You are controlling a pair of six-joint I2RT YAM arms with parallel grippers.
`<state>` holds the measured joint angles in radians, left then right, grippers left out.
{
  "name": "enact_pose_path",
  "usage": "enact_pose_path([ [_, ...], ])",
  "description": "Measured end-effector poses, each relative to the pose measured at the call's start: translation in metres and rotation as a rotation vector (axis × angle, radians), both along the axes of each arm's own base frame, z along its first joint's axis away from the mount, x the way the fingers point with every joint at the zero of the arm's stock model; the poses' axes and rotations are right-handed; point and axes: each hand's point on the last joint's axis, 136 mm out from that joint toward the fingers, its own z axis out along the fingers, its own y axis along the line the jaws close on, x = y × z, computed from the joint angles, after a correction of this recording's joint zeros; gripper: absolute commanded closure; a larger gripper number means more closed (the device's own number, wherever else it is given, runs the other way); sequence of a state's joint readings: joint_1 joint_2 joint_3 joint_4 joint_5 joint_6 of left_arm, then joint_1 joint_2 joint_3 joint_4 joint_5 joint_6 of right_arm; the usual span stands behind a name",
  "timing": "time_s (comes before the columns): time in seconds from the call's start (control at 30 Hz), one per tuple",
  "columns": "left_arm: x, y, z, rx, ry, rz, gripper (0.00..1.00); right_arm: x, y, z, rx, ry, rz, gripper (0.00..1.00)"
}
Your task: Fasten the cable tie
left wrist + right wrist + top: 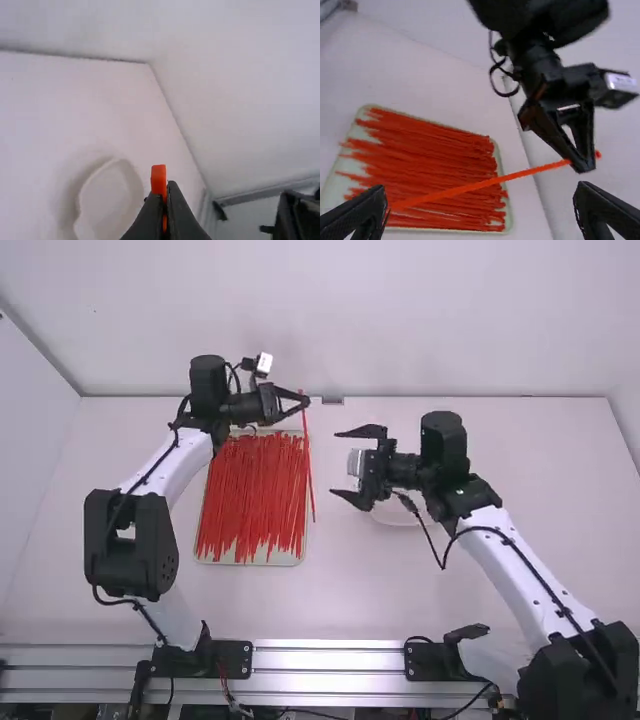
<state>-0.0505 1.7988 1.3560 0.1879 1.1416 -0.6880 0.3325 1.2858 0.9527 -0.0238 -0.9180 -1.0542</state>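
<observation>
High view puts the left end effector [302,398] at about 11 o'clock over the white surface [520,440], closed on the head end of a single thin red plastic cable tie [308,455]. The strap trails from there toward 6 o'clock, along the 3 o'clock edge of the pale flat tray [250,561] that carries a loose pile of identical red ties [255,495].

The main risk, as I judge it, is the long free strap. It is held at one end only, so it can sag, swing or twist in the pinch as the arm moves. Its tail hangs in the air well above the pile. The left wrist view shows only a short tip of the tie beyond the closed fingers, so the locking slot may be partly covered and hard to thread.

The left arm is folded at the elbow, its wrist turned toward 3 o'clock. The right arm reaches in from 5 o'clock and points toward 9 o'clock. The right end effector [356,467] is spread wide and holds nothing, near the strap but apart from it.
</observation>
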Motion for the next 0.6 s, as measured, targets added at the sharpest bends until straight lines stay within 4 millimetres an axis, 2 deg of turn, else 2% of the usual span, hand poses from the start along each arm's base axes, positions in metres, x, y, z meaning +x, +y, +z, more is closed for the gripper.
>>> enact_pose_path([
  [0.17, -0.022, -0.008, 0.008, -0.086, 0.122, -0.119, 0.98, -0.012, 0.000, -0.020, -0.088, -0.297, 0.136, 0.01],
  [0.4, -0.035, -0.012, 0.013, -0.144, 0.267, -0.180, 0.98, -0.026, 0.000, -0.046, -0.146, -0.626, 0.279, 0.01],
  [0.5, -0.039, -0.014, 0.015, -0.160, 0.308, -0.203, 0.98, -0.031, 0.003, -0.050, -0.132, -0.802, 0.327, 0.01],
  [0.6, -0.041, -0.014, 0.015, -0.166, 0.332, -0.209, 0.98, -0.036, 0.006, -0.045, -0.091, -0.896, 0.348, 0.01],
])
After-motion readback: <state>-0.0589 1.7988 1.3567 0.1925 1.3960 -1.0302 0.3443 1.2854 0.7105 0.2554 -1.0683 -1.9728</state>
